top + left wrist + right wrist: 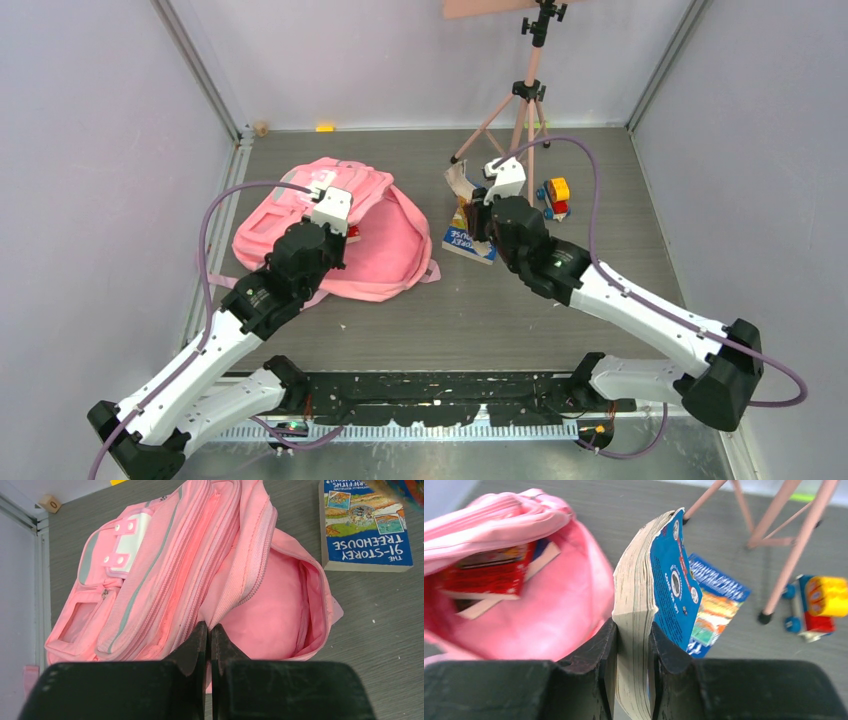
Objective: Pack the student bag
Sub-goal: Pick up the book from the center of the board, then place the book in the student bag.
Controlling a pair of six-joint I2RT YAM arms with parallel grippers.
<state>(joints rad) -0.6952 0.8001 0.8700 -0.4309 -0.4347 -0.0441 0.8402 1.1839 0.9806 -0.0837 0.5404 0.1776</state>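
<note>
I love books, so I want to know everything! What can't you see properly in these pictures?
- Held book in the right gripper: right wrist view, the title is unreadable because the cover curls away and the print is blurred.
- Red book in the student bag: right wrist view, the bag's flap covers its top.
- Toy vehicle: blurred and cut by the right edge.
- Left gripper: left wrist view, unclear whether it pinches bag fabric.

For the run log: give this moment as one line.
left tool shut on student bag; right tool shut on book; bag open
</note>
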